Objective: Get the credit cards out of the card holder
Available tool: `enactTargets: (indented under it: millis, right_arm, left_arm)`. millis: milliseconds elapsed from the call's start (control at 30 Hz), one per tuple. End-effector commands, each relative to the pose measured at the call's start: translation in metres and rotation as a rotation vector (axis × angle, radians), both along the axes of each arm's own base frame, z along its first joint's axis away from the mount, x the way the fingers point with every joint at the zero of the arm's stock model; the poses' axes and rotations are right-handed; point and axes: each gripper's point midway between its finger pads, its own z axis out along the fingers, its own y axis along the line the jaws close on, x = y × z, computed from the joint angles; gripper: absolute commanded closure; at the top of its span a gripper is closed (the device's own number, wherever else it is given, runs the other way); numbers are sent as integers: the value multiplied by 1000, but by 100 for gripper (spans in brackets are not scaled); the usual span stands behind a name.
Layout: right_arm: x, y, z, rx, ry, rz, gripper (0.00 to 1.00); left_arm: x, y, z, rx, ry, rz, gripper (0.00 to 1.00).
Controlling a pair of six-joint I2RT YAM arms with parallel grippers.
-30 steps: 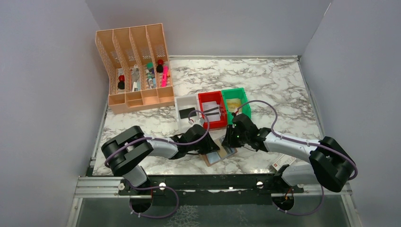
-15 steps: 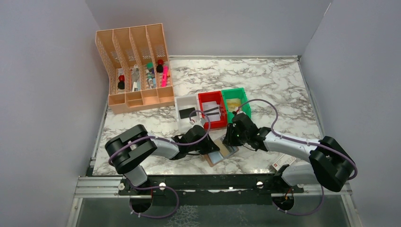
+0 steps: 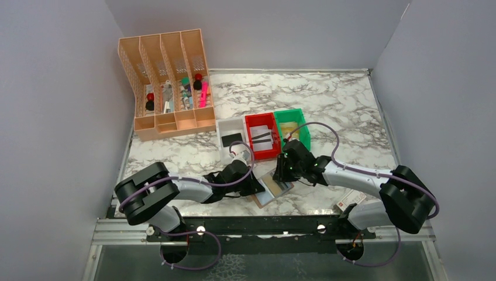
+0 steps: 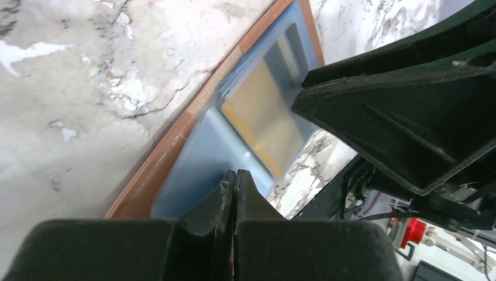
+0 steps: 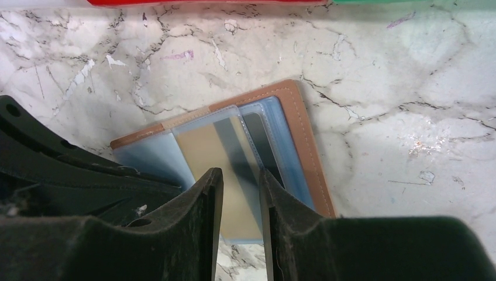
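Lying open on the marble counter (image 3: 351, 117) close to its near edge, about midway along it, the card holder (image 3: 272, 188) shows its pale blue-grey inner faces upward with a brown border around them. A tan-gold card (image 5: 205, 149) sits in a clear sleeve on the inner face, and a dark card (image 5: 264, 140) lies just beside it, partly overlapped by the same stack of sleeves. The left gripper (image 4: 235, 175) reaches in from the left side with its two fingers pressed tightly together and nothing visible between them; the tips are at the blue-grey face near the holder's near-left corner, though I cannot tell whether they press on it. The right gripper (image 5: 240, 175) hangs over the holder from the other side, its fingers parted by a narrow gap that lines up with the tan-gold card below, and it grips nothing. Just beyond the holder, toward the middle of the counter, a white bin (image 3: 225, 124), a red bin (image 3: 260, 117) and a green bin (image 3: 289, 112) stand touching in a row; a dark card (image 3: 232, 139) lies in the white one. A peach desk organiser (image 3: 166, 88) stands at the far-left corner.
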Motion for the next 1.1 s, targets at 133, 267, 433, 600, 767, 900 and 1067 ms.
enactTargets:
  millis: [133,267,433,600,767,900,1067]
  right_arm:
    - [-11,-12,-7,-62,48,4,65]
    - [-8,-3,7,-24,22,37,63]
    - [0,-1,23,-22,-25,48,61]
    - [3,-3,25,-35,-55,65,58]
    - [0,-8,5,-89,-22,76,57]
    - [-8,-9,-9,-110,20,121,57]
    - [-26,-8,-17,-74,84,164,58]
  left_arm:
    - [-8,40,-21,222,-19,-11,100]
    - [-5,29,-12,160,-32,-12,100]
    - [0,13,-4,130,-45,-43,95]
    - [2,10,-8,164,-44,-61,93]
    - [1,9,-10,167,-36,-69,92]
    - [3,8,-9,167,-39,-65,91]
    - [5,7,-7,170,-45,-66,90]
